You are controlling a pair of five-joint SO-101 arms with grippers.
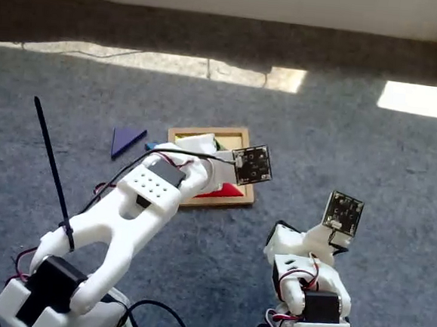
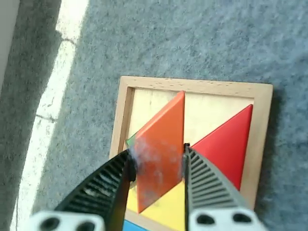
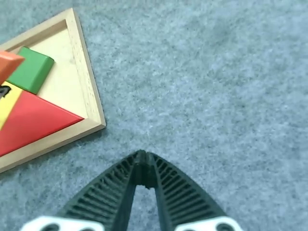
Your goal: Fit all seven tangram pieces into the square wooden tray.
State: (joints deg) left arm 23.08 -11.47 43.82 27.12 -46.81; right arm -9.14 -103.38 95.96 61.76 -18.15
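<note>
Placement step: left gripper (image 2: 156,154) grasps orange parallelogram (image 2: 161,139) over square wooden tray (image 2: 192,85), beside red triangle (image 2: 226,139). Right gripper (image 3: 143,166) clenched, empty, over carpet. 1 purple triangle (image 1: 126,139) lies outside tray. Next, judged: align orange with tray, lower, release.

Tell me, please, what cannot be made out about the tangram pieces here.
- High view: the left arm covers most of the tray and its pieces.
- Left wrist view: the orange piece hides most of the green piece; the edge cuts off the blue piece.
- Right wrist view: the edge cuts the tray.
</note>
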